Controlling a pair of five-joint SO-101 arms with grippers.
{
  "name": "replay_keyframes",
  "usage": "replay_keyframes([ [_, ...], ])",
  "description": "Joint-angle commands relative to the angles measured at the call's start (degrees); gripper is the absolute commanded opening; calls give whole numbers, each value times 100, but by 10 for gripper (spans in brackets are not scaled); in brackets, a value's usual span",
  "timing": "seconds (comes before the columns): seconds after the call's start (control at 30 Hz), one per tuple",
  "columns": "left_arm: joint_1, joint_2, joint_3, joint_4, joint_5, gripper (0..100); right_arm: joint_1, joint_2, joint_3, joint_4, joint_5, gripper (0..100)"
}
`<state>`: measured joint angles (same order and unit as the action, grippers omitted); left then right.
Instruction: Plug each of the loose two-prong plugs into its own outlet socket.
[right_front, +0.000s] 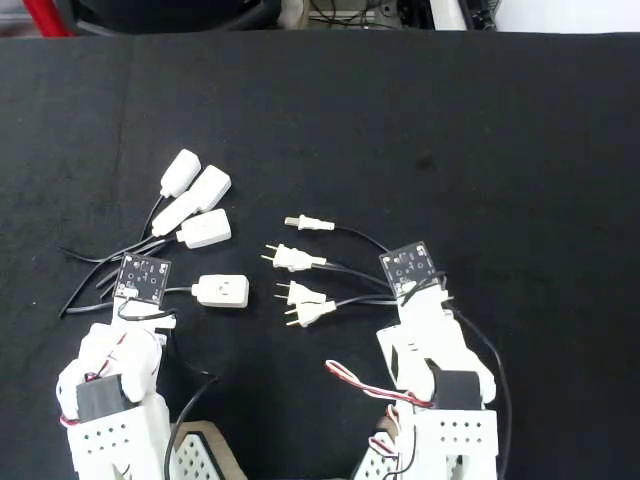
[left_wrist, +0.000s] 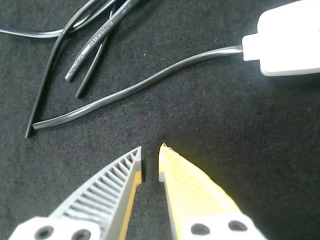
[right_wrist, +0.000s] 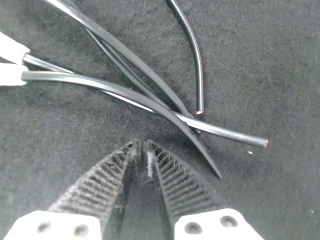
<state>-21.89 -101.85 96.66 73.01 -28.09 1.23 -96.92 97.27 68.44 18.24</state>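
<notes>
A: Left gripper (left_wrist: 151, 151) fingers were together, low over the bench (left_wrist: 235, 150). Right gripper (right_wrist: 143, 146) fingers too, by cable ends (right_wrist: 230, 135).
B: Plugs (right_front: 292, 259) lay loose mid-bench, sockets (right_front: 222, 291) alongside, unconnected.

- Tabletop (right_front: 400, 120): matt black cloth, slightly fuzzy.
- Outlet sockets (right_front: 221, 291): smooth white plastic.
- Cables (left_wrist: 130, 90): glossy black sheath.
- Plugs (right_front: 298, 259): white plastic, shiny metal prongs.

Small print along black cable (left_wrist: 97, 40), too blurred to read. No other legible text.
</notes>
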Motion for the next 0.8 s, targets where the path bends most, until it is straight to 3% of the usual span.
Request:
replay_keyframes([
  [0.0, -31, -70, 84, 26, -44, 70, -26, -75, -13, 26, -18, 18],
  [0.1, 66, -70, 84, 26, -44, 73, -26, -75, -13, 26, -18, 18],
  [0.4, 1508, -70, 84, 26, -35, 71, -97, -75, -13, 26, -62, 18],
  [0.63, 2088, -79, 75, -9, -53, 70, -782, -75, -13, 26, -53, 18],
  [0.77, 1947, -79, -198, -132, -53, 72, -1266, -75, -13, 18, -53, 18],
])
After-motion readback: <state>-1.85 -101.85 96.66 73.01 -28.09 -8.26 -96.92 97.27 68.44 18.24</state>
